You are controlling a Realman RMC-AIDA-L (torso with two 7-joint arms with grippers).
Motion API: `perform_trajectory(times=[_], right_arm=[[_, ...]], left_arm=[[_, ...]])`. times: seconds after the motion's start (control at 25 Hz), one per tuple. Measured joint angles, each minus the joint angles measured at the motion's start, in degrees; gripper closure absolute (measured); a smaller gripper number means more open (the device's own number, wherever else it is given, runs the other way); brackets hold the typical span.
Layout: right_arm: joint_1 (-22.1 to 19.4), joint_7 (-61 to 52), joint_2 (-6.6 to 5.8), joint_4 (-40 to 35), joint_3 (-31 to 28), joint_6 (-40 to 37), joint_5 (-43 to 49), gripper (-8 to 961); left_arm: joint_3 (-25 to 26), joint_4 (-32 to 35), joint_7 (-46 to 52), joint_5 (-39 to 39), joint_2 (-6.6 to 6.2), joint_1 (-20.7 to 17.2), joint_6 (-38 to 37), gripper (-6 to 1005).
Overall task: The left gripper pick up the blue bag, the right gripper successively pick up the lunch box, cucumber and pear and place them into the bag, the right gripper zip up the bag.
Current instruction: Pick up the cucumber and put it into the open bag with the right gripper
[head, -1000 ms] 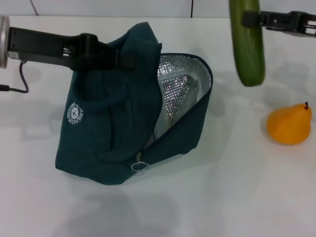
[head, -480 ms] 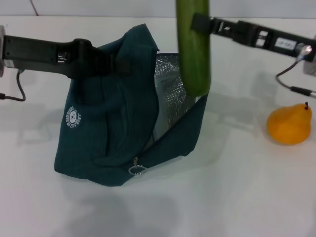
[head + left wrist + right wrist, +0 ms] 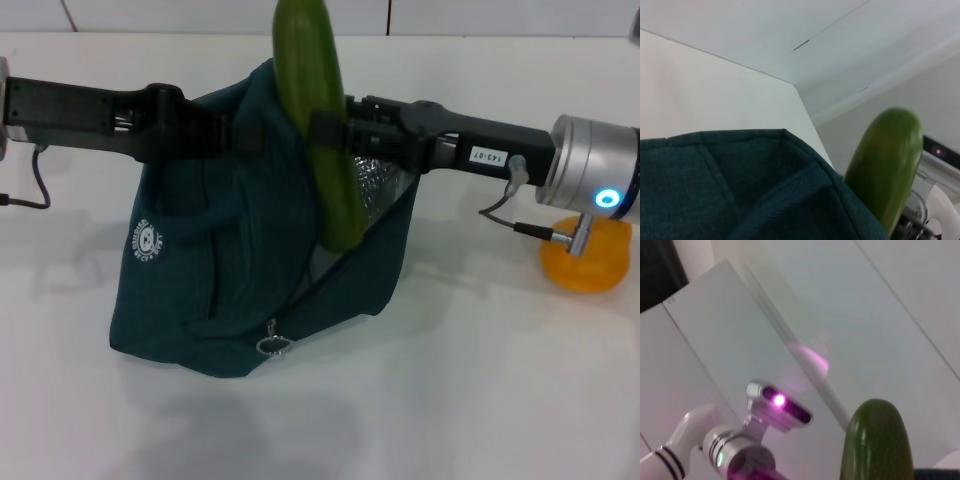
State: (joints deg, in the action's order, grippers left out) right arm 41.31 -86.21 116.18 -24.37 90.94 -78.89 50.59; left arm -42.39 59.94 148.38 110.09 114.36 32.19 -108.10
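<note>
While clamped on the cucumber (image 3: 322, 130) at mid-length, the right gripper (image 3: 335, 132) holds it nearly upright over the mouth of the blue bag (image 3: 230, 270), its lower tip against the silver lining at the opening. Left gripper (image 3: 235, 132): closed on the bag's upper edge, keeping that side raised; its arm reaches in from the bag's left. Bag: base resting on the white table (image 3: 480, 400), ring zip pull hanging at the front, round white logo on the left face. Pear (image 3: 585, 265): on the table well right of the bag, partly hidden behind the right arm's silver wrist. Pale wall panels stand behind the bag.
</note>
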Motion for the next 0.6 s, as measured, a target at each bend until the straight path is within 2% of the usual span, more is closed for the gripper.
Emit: perform_trajectory(times=[0.24, 0.6], right_arm=[[-1.3, 3.4, 0.01, -0.1, 3.6, 0.6, -2.3, 333], [-3.2, 8.0, 0.01, -0.6, 4.4, 1.1, -5.3, 329]], left_arm=[[0.0, 0.0, 0.0, 0.0, -0.09, 0.1, 0.0, 956], [0.0, 0.0, 0.0, 0.0, -0.12, 0.0, 0.0, 956]])
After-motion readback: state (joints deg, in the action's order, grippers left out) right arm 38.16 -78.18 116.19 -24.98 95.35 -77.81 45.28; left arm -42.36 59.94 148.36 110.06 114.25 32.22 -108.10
